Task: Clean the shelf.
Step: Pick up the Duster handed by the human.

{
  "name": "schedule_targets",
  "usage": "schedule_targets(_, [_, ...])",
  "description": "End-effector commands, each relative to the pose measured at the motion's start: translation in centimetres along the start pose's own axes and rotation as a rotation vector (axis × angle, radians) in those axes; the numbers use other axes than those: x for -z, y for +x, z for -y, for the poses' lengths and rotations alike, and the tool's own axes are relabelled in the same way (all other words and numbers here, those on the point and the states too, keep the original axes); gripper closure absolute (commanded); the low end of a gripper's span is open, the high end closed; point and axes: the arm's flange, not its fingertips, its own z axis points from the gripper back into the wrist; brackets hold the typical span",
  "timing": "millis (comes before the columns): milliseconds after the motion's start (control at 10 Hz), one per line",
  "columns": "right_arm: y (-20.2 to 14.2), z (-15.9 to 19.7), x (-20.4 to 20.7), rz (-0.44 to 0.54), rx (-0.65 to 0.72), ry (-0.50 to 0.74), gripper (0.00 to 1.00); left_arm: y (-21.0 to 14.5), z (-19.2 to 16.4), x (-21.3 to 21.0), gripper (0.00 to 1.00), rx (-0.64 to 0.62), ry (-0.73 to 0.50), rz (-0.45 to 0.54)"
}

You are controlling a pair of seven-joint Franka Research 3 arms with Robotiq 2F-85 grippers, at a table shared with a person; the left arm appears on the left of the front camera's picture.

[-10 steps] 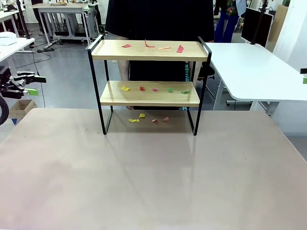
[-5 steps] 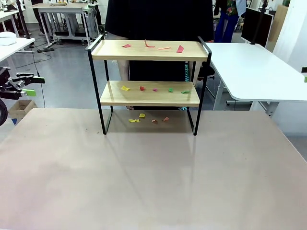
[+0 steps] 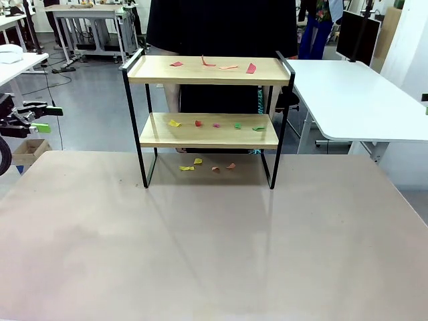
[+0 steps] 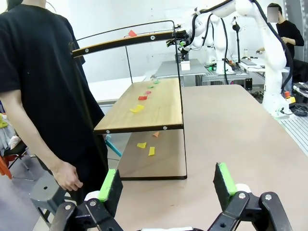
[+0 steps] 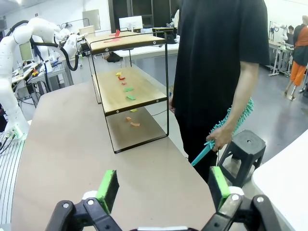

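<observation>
Shelf (image 3: 200, 138), two-tier, stands at far edge of desk (image 3: 214, 254), w/ coloured paper scraps (image 3: 251, 67) on both boards & on desk beneath. Person (image 3: 221, 27) in black stands behind it, teal duster (image 5: 233, 121) in hand. Left end effector (image 4: 166, 185) & right end effector (image 5: 163, 185): both wide open, holding nothing, well apart from shelf.

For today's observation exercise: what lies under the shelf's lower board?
A few yellow and orange paper scraps on the table. In the wrist views the lower board covers part of that patch.
</observation>
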Motion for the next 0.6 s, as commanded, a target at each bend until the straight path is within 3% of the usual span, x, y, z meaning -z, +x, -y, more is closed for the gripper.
schedule_targets(0, [0.1, -0.05, 0.13, -0.002, -0.002, -0.008, 0.0, -0.07, 0.12, 0.0, 0.0, 0.008, -0.009, -0.007])
schedule_targets(500, [0.1, -0.05, 0.13, -0.002, -0.002, -0.008, 0.0, -0.07, 0.12, 0.0, 0.0, 0.008, -0.009, -0.007])
